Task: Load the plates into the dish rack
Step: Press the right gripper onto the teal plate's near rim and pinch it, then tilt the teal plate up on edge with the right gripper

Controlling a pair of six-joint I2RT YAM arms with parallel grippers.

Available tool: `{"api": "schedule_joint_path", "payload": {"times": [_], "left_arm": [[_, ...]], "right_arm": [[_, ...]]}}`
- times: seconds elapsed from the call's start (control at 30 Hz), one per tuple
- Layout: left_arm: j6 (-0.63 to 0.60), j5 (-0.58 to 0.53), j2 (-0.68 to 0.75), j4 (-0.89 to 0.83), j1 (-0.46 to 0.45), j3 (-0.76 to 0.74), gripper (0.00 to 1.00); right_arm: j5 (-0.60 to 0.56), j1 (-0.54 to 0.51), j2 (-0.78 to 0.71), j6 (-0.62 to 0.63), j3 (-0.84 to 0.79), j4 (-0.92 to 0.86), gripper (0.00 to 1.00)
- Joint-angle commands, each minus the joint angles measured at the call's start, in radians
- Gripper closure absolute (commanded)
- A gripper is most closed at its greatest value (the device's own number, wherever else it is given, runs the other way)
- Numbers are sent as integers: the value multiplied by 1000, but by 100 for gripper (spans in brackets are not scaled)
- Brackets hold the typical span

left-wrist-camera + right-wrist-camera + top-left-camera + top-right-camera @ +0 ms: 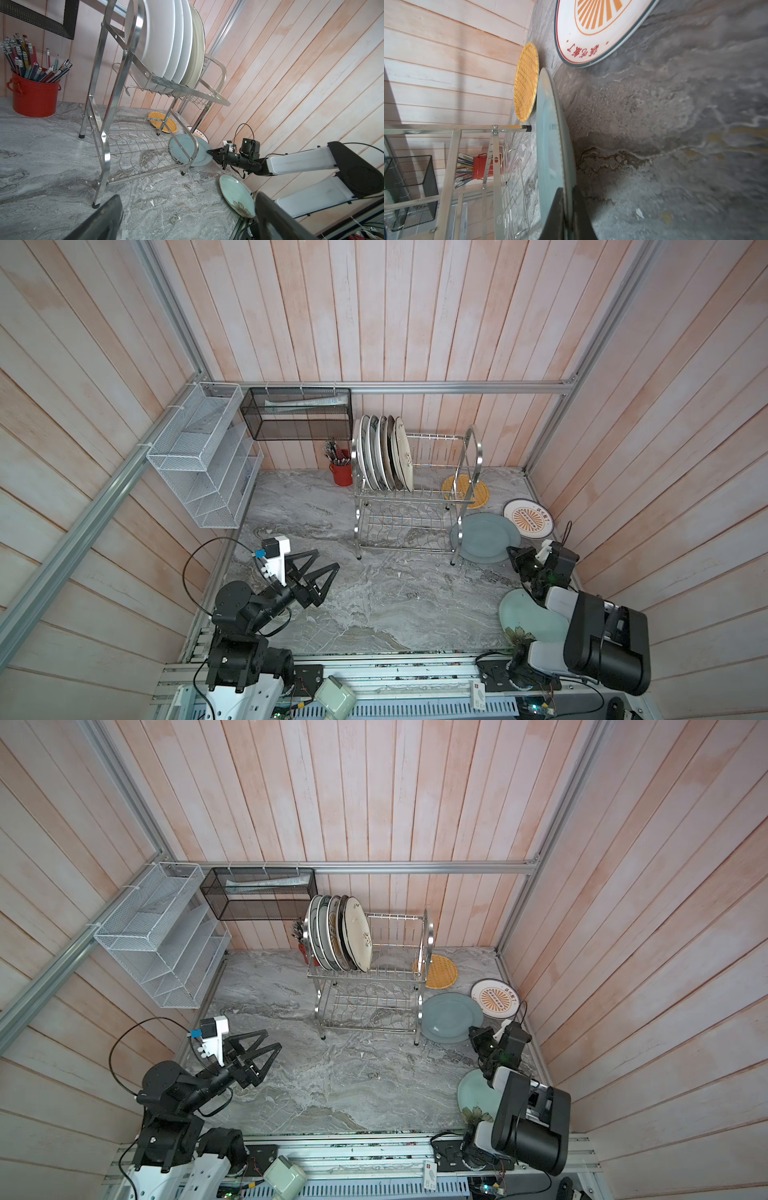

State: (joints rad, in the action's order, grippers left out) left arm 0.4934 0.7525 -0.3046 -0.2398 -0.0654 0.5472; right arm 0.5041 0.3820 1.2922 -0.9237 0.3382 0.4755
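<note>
Grey-blue plate [484, 537] is held tilted, its gripped rim off the worktop [374, 605], just beside the right end of the dish rack [415, 494], centre-right in a top view. At its lower-right rim the right end effector [511, 551] is clamped; the left end effector [325, 559] gapes wide, empty. Lift slowly, tilt upright, clear the rack frame.

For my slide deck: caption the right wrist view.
Right gripper shut on the rim of the grey-blue plate; sunburst plate and orange lattice plate beyond.
</note>
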Motion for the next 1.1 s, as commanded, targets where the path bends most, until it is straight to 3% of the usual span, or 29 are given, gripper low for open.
{"api": "schedule_joint_path", "payload": {"times": [0.0,0.4,0.53,0.7,0.87,1.07], "left_arm": [[-6,-13,8,-5,5,-7,0],[-4,-27,12,-6,8,-7,0],[-1,-24,13,-6,8,-9,0],[-2,-25,14,-7,9,-7,0],[5,-45,20,-9,8,-8,0],[9,-45,28,-9,9,-8,0]], "right_arm": [[-45,-1,-109,-25,31,-45,100],[-201,0,-437,-49,116,-356,100],[-214,0,-528,-102,76,-362,100],[-263,0,-637,-70,108,-499,100],[-266,1,-723,-53,139,-593,100],[-188,-1,-805,-95,149,-617,100]]}}
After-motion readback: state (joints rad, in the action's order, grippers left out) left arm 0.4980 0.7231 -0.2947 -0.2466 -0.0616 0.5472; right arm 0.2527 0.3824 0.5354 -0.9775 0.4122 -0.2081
